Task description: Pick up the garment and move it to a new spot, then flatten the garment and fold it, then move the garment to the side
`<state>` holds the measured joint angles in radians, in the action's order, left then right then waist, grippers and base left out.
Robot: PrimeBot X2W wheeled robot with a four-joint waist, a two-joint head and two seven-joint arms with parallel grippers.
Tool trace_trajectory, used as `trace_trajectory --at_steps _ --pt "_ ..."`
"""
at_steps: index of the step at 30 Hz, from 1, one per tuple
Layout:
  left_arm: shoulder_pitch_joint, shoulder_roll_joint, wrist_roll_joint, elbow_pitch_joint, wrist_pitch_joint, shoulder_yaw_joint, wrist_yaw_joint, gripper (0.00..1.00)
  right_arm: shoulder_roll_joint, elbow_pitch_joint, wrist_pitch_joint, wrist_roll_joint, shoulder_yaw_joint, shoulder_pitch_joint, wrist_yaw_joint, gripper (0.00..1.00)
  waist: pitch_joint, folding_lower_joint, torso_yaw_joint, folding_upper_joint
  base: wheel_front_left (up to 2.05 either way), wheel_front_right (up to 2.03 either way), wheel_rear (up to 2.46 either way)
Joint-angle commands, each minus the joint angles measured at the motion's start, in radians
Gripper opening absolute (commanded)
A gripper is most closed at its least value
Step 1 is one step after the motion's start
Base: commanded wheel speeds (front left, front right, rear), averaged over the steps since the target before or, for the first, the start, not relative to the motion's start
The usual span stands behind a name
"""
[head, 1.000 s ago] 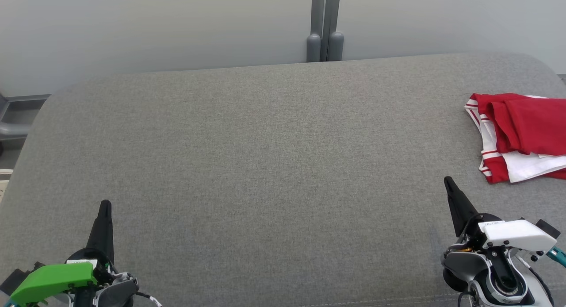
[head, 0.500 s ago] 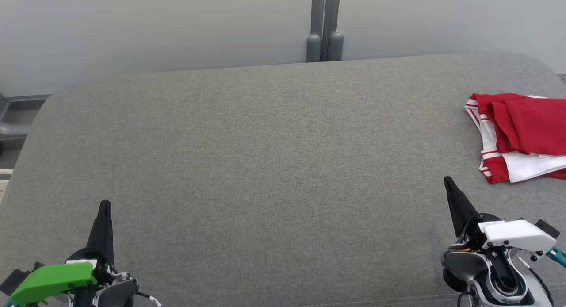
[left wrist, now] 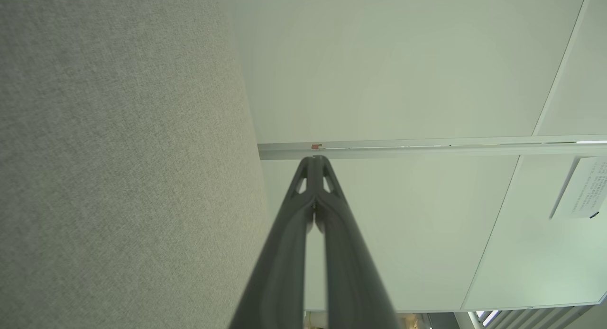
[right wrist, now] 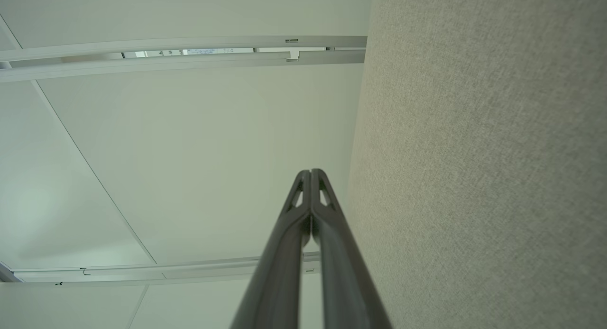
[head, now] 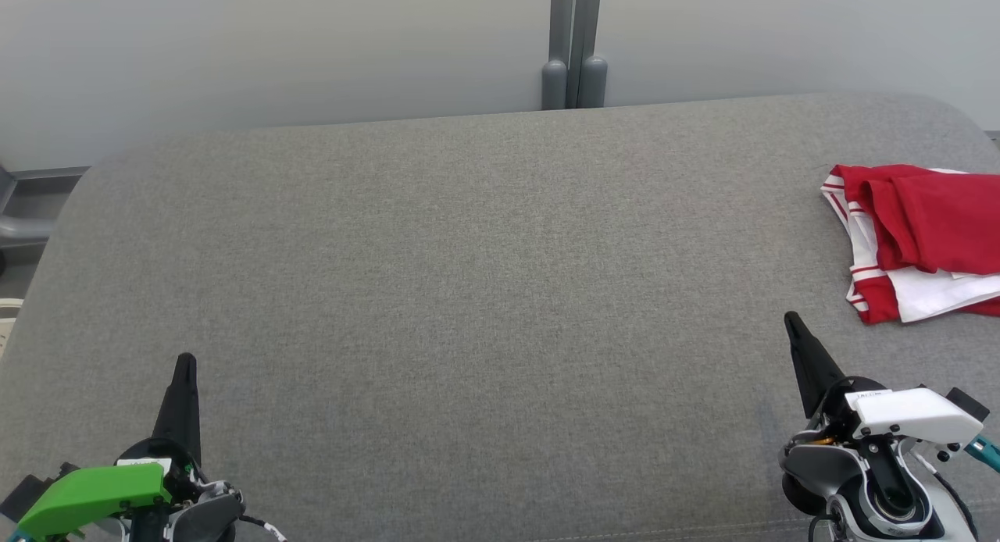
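Observation:
A red and white garment (head: 918,237) lies folded at the far right edge of the grey cushioned surface (head: 484,292), partly cut off by the head view's edge. My right gripper (head: 793,322) is shut and empty, a little nearer and to the left of the garment, apart from it. At the lower left my left gripper (head: 186,362) is also shut and empty, far from the garment. The left wrist view has the left gripper (left wrist: 317,159) with tips pressed together, and the right wrist view has the right gripper (right wrist: 310,172) likewise.
A pale partition wall with a grey post (head: 574,50) stands behind the cushioned surface. The surface's rounded corners fall away at the far left and far right. Both wrist views look past the grey fabric (left wrist: 118,153) at pale wall panels (right wrist: 189,153).

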<state>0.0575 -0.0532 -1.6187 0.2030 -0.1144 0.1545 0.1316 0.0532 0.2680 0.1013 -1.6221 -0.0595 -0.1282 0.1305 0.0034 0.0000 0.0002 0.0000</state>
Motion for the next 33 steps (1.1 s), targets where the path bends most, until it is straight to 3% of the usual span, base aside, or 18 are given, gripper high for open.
trace_trajectory --at_steps 1,33 --pt "0.015 -0.001 -0.001 0.002 -0.005 0.002 0.002 0.0 0.003 0.001 0.003 0.002 -0.004 -0.009 0.0 0.0 0.0 0.0 0.0 0.0 0.0 0.0 0.0" --pt "0.016 0.002 0.003 0.002 -0.006 0.004 0.002 0.0 0.0 0.001 0.005 0.006 -0.007 -0.009 0.0 0.0 0.0 0.0 0.0 0.0 0.0 0.0 0.0"
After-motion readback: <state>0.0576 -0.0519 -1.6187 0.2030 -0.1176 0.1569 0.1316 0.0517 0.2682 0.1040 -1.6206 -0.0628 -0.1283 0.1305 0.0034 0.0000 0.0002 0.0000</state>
